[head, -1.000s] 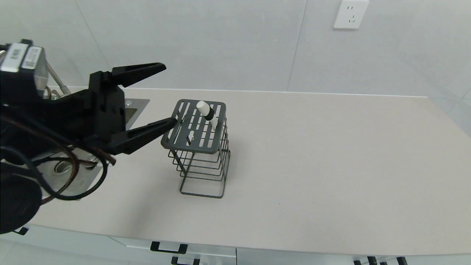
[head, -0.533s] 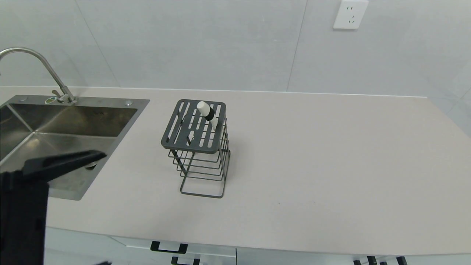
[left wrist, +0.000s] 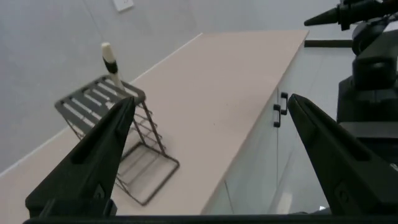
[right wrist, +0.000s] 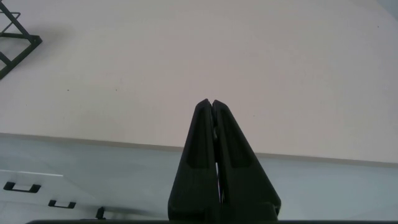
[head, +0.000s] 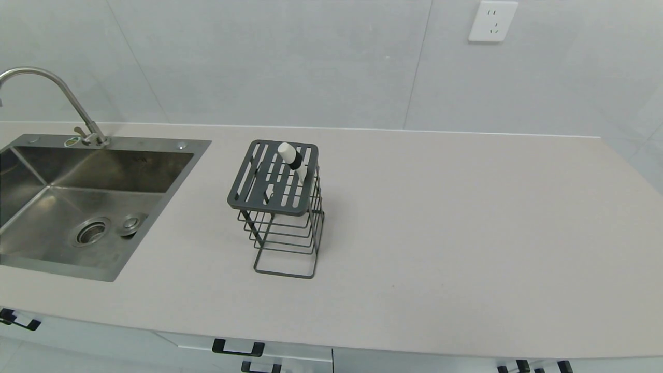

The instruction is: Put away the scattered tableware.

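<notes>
A dark wire rack (head: 277,207) with a slotted top stands on the pale counter (head: 466,223), right of the sink. A white-handled utensil with a black band (head: 291,158) sticks up through a slot at the rack's back right. In the left wrist view my left gripper (left wrist: 210,102) is open and holds nothing; it hangs off the counter's front edge, apart from the rack (left wrist: 112,124) and the utensil (left wrist: 110,59). My right gripper (right wrist: 212,103) is shut with nothing in it, over the counter's front edge; the rack's base corner (right wrist: 15,37) lies well off from it.
A steel sink (head: 77,202) with a curved tap (head: 62,98) takes up the counter's left end. A wall socket (head: 492,20) sits on the tiled wall. Drawer handles (head: 238,348) run below the counter's front edge.
My open left gripper was beside the rack's left side a second ago. It has dropped down and to the left, out of the head view, uncovering the sink.
</notes>
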Motion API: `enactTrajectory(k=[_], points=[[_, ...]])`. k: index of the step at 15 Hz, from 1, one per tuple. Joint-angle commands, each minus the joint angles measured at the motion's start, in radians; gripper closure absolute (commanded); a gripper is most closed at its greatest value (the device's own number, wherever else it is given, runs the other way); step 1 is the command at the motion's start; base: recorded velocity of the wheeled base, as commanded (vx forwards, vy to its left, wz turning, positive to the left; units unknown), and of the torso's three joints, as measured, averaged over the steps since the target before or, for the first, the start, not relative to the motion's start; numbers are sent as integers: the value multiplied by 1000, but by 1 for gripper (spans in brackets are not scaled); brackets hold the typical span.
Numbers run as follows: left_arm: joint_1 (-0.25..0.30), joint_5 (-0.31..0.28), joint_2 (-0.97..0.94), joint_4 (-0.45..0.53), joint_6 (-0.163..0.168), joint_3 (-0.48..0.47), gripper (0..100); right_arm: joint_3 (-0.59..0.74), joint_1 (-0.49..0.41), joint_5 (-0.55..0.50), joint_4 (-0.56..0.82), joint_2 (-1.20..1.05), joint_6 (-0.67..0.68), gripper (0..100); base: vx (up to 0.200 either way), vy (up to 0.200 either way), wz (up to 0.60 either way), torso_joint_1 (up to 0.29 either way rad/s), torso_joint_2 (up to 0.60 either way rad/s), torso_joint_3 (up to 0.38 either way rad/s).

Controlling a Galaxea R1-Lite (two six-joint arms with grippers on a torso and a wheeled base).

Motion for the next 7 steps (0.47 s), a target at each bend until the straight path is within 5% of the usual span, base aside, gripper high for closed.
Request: enactTrajectory(k=[1,2,3,4,7], points=[[72,326,-245,268,-41,7,0,0,0,1,0,1,-1,100,0,0,0,0,0,0],[76,508,-254,394,-65,7,0,0,0,1,0,1,-2,100,0,0,0,0,0,0],[76,611,-254,427,-81,7,0,0,0,1,0,1,-2,100,0,0,0,0,0,0],[76,809,-254,481,-94,7,0,0,0,-1,0,1,-2,100,0,0,0,0,0,0],[76,826,-254,483,-147,7,0,0,0,-1,0,1,-1,100,0,0,0,0,0,0]])
